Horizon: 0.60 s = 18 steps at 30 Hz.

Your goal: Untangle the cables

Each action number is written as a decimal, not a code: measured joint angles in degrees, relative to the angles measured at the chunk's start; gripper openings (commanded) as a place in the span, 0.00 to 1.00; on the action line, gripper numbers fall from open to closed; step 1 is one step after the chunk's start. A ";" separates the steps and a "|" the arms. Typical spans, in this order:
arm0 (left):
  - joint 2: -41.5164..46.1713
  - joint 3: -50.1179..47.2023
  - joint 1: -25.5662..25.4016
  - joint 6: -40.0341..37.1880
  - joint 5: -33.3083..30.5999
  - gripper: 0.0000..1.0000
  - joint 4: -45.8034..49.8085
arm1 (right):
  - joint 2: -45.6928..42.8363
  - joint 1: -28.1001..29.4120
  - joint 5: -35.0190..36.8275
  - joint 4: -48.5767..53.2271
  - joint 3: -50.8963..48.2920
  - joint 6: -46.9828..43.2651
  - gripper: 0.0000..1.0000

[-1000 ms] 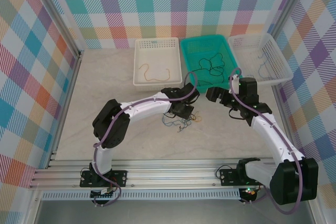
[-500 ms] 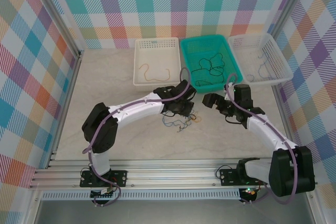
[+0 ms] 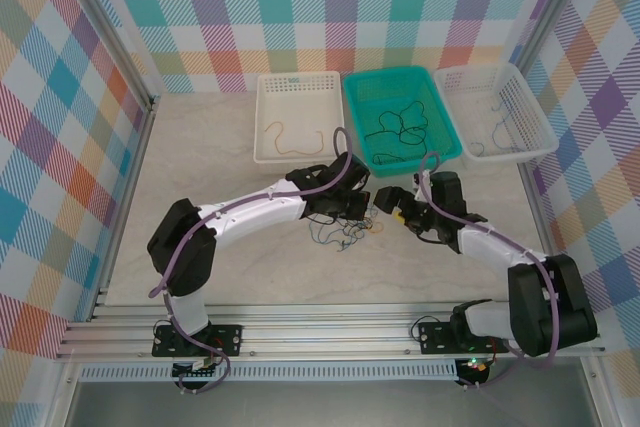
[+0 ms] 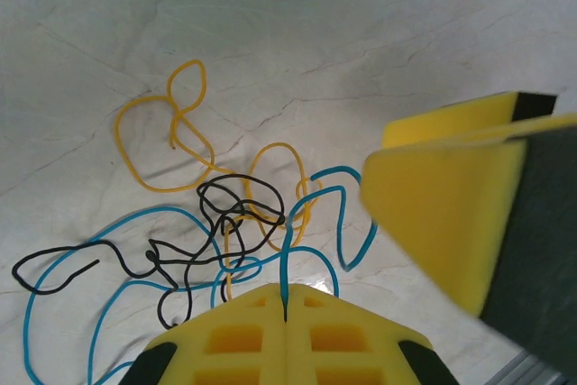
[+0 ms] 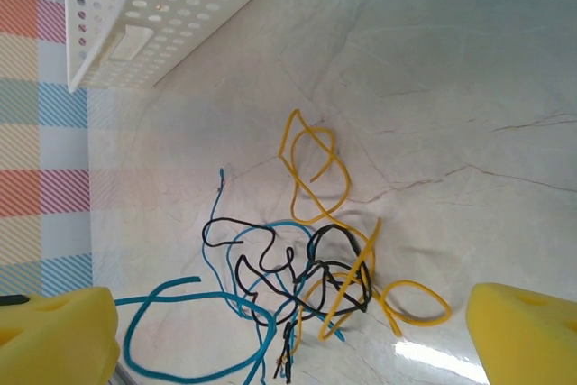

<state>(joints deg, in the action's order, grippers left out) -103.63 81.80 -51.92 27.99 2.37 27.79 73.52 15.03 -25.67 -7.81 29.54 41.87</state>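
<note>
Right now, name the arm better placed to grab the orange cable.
Right, probably. The right pincer hangs open over the orange cable; the left pincer is shut on the blue cable.

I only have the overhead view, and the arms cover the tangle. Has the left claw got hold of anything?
Observer: Yes. In the left wrist view the left claw is shut on a blue cable, which runs into the seam between its jaws.
Operator: And the right claw?
Observer: The right wrist view shows the right claw open above the pile, jaws wide apart and gripping nothing.
Operator: How knotted is the rest?
Observer: A black cable and an orange cable cross each other and the blue one in the middle of the pile.
</note>
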 measured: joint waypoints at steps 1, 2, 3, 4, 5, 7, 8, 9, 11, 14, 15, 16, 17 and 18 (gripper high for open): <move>0.02 -0.15 0.09 0.79 0.17 0.00 -0.39 | 0.57 0.57 0.00 -1.07 -0.24 0.17 0.99; 0.11 -0.35 0.15 1.25 0.22 0.00 -0.79 | 0.94 1.05 -0.07 -2.16 -0.55 0.22 0.99; 0.24 -0.61 0.35 1.75 0.31 0.00 -1.01 | 1.38 1.62 -0.15 -3.52 -1.05 0.26 0.99; 0.48 -0.79 0.48 2.29 0.59 0.00 -1.05 | 1.79 2.21 -0.22 -4.96 -1.62 0.26 0.98; 0.68 -0.92 0.61 2.60 0.66 0.00 -1.07 | 2.16 2.67 -0.24 -6.19 -2.12 0.31 0.98; 1.20 -1.11 0.94 3.30 1.09 0.00 -1.29 | 3.13 3.52 -0.35 -9.11 -3.37 0.31 0.98; 1.44 -1.20 1.11 3.76 1.29 0.00 -1.51 | 3.50 3.82 -0.35 -10.40 -3.87 0.28 0.98; 1.68 -1.38 1.38 4.24 1.57 0.00 -2.08 | 3.98 4.20 -0.44 -12.37 -4.59 0.20 0.98; 1.86 -1.42 1.79 5.18 2.16 0.00 -2.95 | 4.68 4.98 -0.57 -15.91 -6.01 -0.31 0.98; 1.90 -1.40 2.21 6.10 2.34 0.00 -2.47 | 5.11 6.21 -0.26 -19.30 -7.26 -2.27 0.97; 1.90 -1.40 2.27 6.38 2.32 0.00 -2.29 | 5.14 6.56 0.17 -20.37 -7.63 -3.28 0.97; 1.92 -1.40 2.45 6.80 2.32 0.00 -2.08 | 5.14 6.93 0.76 -21.92 -8.17 -4.22 0.97; 1.92 -1.40 2.60 7.17 2.34 0.00 -2.01 | 5.14 7.21 1.25 -23.04 -8.61 -5.01 0.97; 1.92 -1.40 2.75 7.52 2.40 0.00 -2.08 | 5.14 7.61 1.64 -24.13 -9.07 -6.03 0.97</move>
<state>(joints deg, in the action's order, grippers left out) -101.71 80.40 -49.17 35.51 4.78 25.71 78.65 22.63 -24.03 -31.94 20.47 35.83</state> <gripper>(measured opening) 0.064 0.968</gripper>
